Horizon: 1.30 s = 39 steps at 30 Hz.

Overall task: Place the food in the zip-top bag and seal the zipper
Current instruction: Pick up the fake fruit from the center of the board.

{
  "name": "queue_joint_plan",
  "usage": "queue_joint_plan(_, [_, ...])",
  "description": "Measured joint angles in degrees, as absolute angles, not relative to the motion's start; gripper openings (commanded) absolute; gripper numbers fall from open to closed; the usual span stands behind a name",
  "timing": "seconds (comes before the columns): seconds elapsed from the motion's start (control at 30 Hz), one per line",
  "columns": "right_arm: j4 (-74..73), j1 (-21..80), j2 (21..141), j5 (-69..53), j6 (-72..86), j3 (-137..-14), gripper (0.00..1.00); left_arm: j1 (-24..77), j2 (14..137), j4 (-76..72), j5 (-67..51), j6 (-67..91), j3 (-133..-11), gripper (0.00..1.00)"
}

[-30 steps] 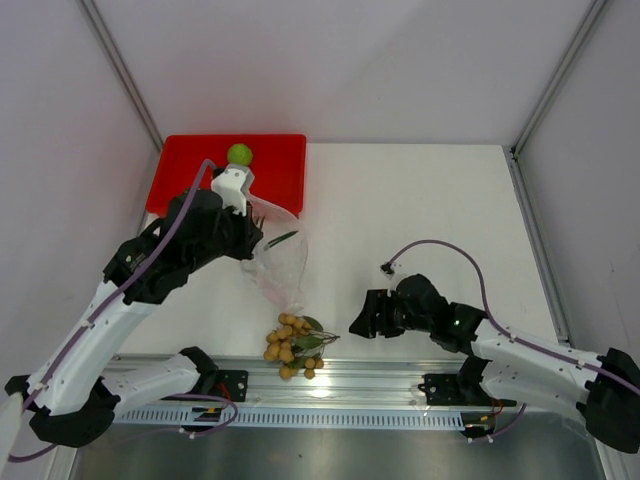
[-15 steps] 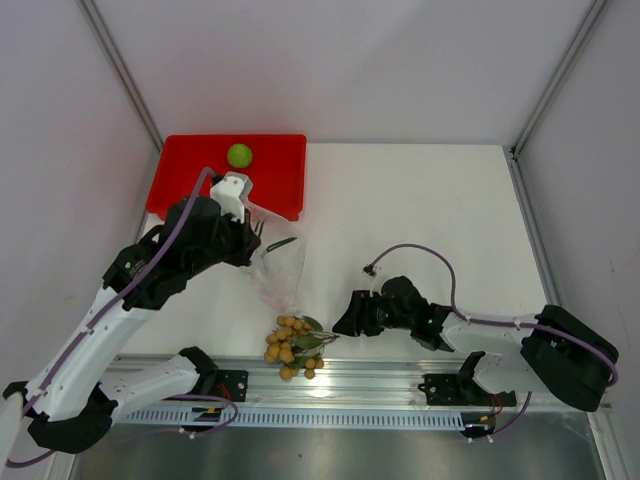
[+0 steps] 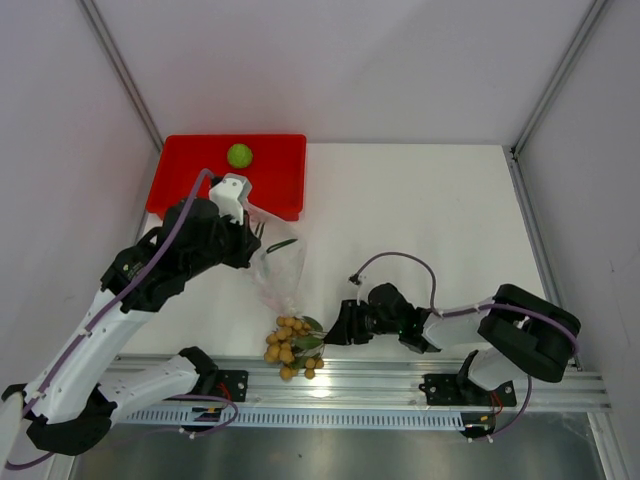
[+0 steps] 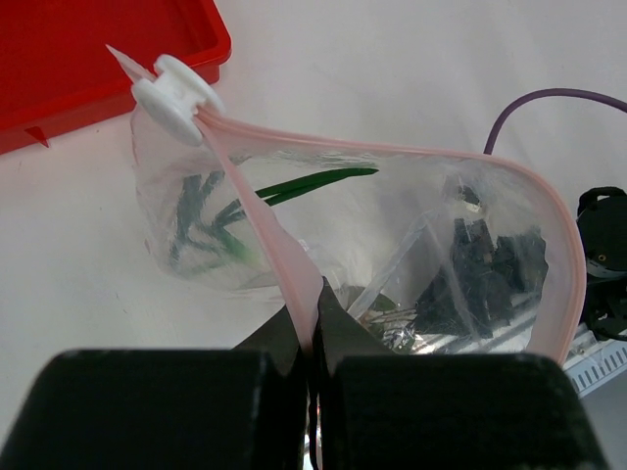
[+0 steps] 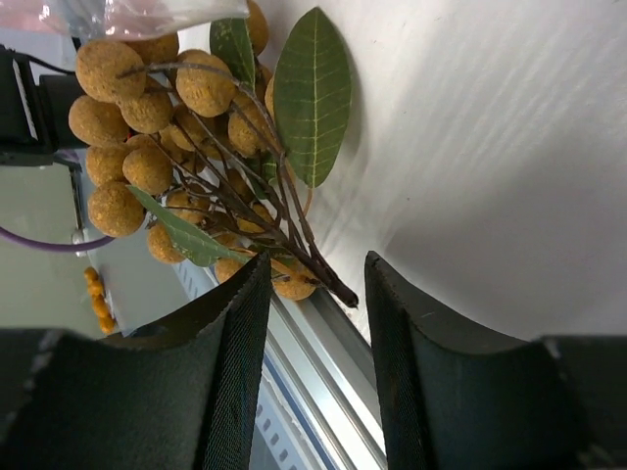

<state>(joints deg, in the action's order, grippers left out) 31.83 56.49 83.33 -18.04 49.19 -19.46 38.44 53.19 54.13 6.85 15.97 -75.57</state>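
As the left gripper (image 4: 315,304) pinches the clear crinkly plastic bag (image 4: 392,225) by its rim, the half-open right gripper (image 5: 315,269) straddles the tan-brown fruit bunch (image 5: 147,147) at its stem, apparently the pickup step, closure likely next.

Tan-brown fruits (image 3: 290,347), red tray (image 3: 180,172)

A: Entry check, all three views. Any legible text, labels, brands or numbers?

B: None can be read. The red tray (image 3: 280,175) is plain plastic with no marking that can be made out.

A: The zip-top bag (image 4: 392,225)?

B: Clear film with no legible print. Its white slider (image 4: 176,96) shows a bare face.

A: The right wrist view?

B: Nothing readable there either.
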Motion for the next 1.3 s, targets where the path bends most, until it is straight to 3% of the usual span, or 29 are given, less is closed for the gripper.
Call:
queue_joint_plan(0.4, [43.1, 57.5, 91.7, -21.5, 51.0, -19.5, 0.32, 38.4, 53.2, 54.1, 6.3, 16.0, -75.2, 0.00])
queue_joint_plan(0.57, [44.9, 57.7, 92.0, -21.1, 50.0, -19.6, 0.14, 38.4, 53.2, 54.1, 5.8, 16.0, -74.4, 0.01])
queue_joint_plan(0.63, [44.2, 58.0, 91.0, -20.3, 49.2, -19.6, 0.12, 38.4, 53.2, 54.2, 5.7, 16.0, -74.2, 0.00])
queue_joint_plan(0.73, [40.0, 58.6, 85.3, -17.5, 47.3, -19.6, 0.00, 38.4, 53.2, 54.2, 5.7, 16.0, -74.1, 0.01])
queue_joint_plan(1.13, [0.7, 53.9, 45.0, -4.8, 40.2, -24.0, 0.00, 38.4, 53.5, 54.5, 5.6, 15.7, -74.2, 0.01])
queue_joint_plan(1.3, [-15.6, 51.7, 37.2, -4.1, 37.6, -30.0, 0.00, 38.4, 54.6, 54.6, 5.6, 15.4, -74.5, 0.01])
